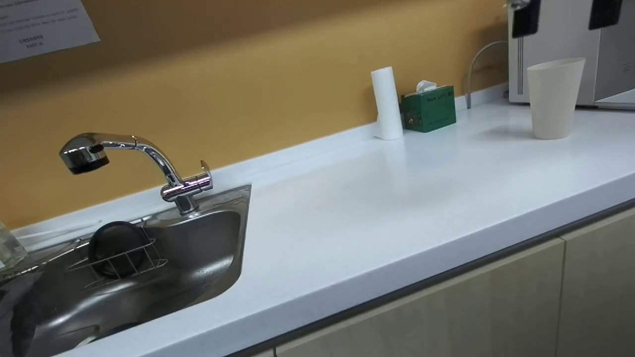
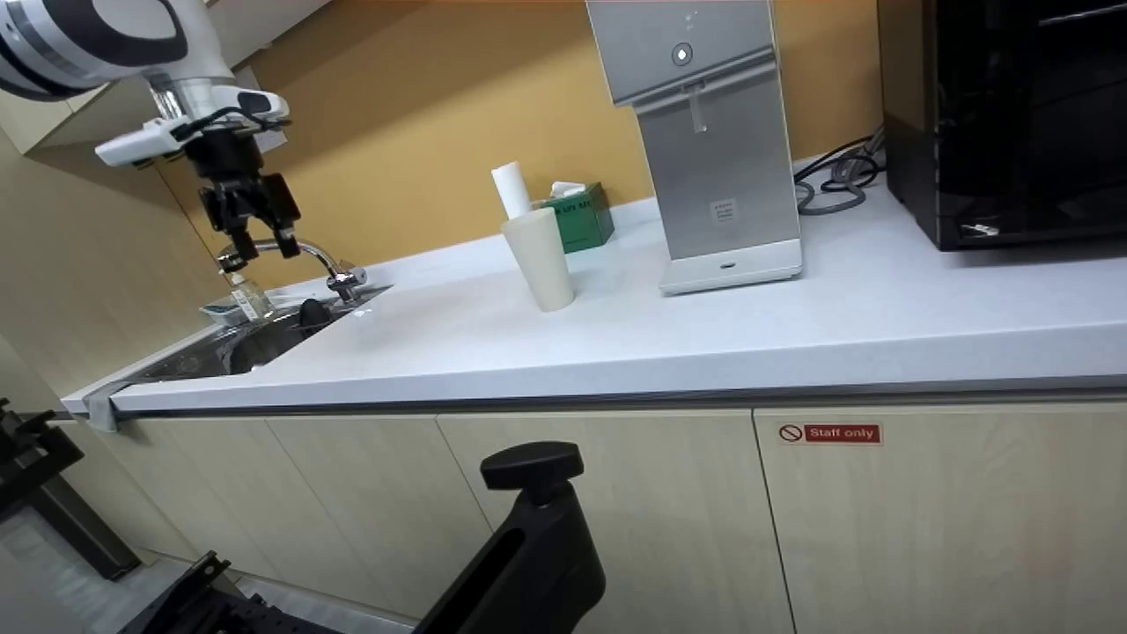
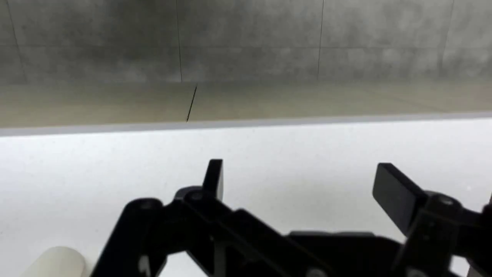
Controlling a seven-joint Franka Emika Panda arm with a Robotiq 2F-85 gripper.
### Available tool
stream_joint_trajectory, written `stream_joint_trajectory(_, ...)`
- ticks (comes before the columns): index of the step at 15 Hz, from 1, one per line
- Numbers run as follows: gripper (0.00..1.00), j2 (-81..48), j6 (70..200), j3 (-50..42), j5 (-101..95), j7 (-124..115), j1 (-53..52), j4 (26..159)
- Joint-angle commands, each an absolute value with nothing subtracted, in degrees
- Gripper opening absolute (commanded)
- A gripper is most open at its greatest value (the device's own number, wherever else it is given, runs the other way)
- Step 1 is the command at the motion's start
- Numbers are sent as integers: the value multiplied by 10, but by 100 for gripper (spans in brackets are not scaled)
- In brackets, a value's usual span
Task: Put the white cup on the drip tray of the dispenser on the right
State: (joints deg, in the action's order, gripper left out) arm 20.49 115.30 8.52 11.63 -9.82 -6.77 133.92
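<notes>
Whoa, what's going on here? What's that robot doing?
A robot arm has the job of putting the white cup on the drip tray of the dispenser. Right now it isn't holding anything: its gripper is open in the air above the counter, apart from the cup. The cup stands on the counter, near the dispenser but not on its drip tray yet. So picking up the cup is probably what comes next.

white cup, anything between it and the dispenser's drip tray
In an exterior view, nothing visible stands between the white cup and the drip tray across the countertop; the green tissue box and white cylinder stand back by the wall.
</notes>
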Motion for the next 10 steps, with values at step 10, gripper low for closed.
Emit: stream_joint_trajectory(10,100,194,1437,87,-58,-247,40,1430)
